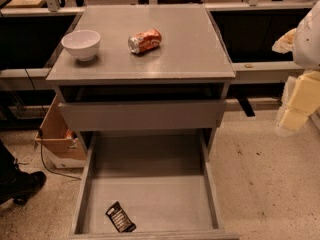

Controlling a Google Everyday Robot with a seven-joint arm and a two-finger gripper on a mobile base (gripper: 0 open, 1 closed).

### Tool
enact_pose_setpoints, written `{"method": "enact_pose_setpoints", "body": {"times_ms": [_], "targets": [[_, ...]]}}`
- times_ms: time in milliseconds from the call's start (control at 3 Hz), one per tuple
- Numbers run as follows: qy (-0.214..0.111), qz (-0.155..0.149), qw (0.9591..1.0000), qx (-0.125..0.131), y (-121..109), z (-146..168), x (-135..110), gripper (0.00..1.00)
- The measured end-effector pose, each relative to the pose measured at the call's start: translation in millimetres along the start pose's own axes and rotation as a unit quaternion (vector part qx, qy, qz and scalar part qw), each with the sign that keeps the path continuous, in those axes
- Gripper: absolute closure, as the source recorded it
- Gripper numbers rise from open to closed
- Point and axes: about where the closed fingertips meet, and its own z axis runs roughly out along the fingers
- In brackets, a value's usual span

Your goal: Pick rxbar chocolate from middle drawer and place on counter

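Observation:
The rxbar chocolate (120, 217), a small black wrapper with white print, lies flat on the floor of the middle drawer (150, 189), near its front left corner. The drawer is pulled far out of the grey cabinet. The counter (185, 44) is the cabinet's smooth grey top. My gripper (293, 115), cream-coloured, hangs at the right edge of the view. It is above the floor, right of the cabinet, and well away from the bar.
A white bowl (81, 44) and a crushed orange soda can (145, 40) sit on the counter's left and middle. A drawer with a plain front panel (140, 115) is above the open one. A cardboard box (57, 134) and a black shoe (20, 183) are at the left.

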Motion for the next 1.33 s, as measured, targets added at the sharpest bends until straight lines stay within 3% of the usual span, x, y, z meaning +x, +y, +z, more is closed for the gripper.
{"method": "enact_pose_setpoints", "body": {"times_ms": [333,667,1000,1333], "targets": [[-0.002,0.001,1.0,-0.001,2,2,-1,0.0],[-0.032,0.016,0.9993,-0.012,26,26,-8,0.0],[-0.083,0.034,0.9953,-0.036,61,73,-37,0.0],[-0.138,0.035,0.9869,-0.075,104,139,-75,0.0]]}}
